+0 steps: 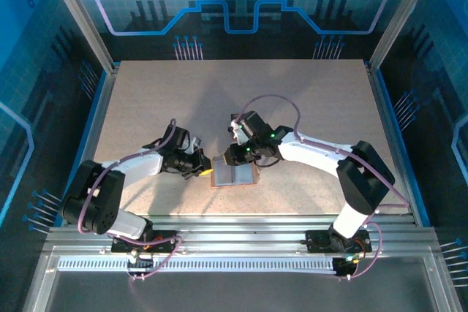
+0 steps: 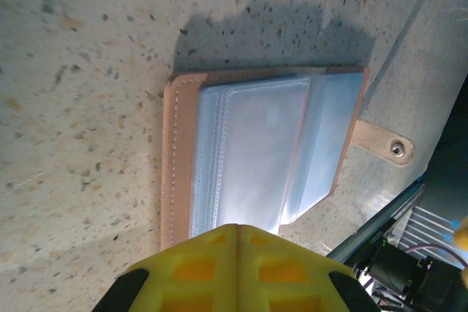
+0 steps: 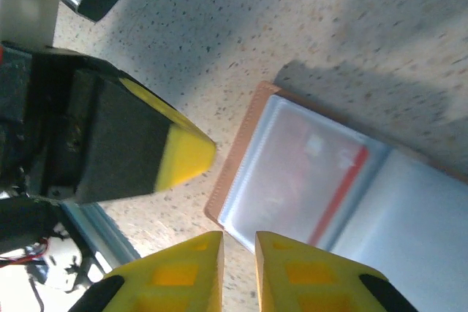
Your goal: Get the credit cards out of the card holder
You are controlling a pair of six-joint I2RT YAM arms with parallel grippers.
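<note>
Toward the near side of the surface [image 1: 329, 107]: the card holder [image 1: 234, 174] lies spread open, inner faces up, between the two claws

Card holder, build: tan-brown rim with a line of stitching; pale grey-blue clear sleeves [image 2: 252, 158] stacked inside; the clasp tab [image 2: 384, 142] with its metal stud sticks out flat from one side onto the surface

Cards: a red card [image 3: 322, 180] shows through a sleeve in the right wrist view, tucked inside the holder; its face is blurred; other cards I cannot make out

Left claw [image 2: 238, 230]: yellow fingers pressed together, no gap between them; the tip sits at the holder's left edge; from the right wrist view it looks just beside the brown rim; whether it touches the leather I cannot tell; nothing seen in its grip

Right claw [image 3: 239, 239]: fingers narrow, only a thin slit between them; speckled surface shows through the slit; nothing held; it hangs over a corner of the holder, by the page with the red card

Arms: the left arm [image 1: 131, 162] reaches in from the left, the right arm [image 1: 322, 153] from the right; the claws are near each other across the holder
</note>
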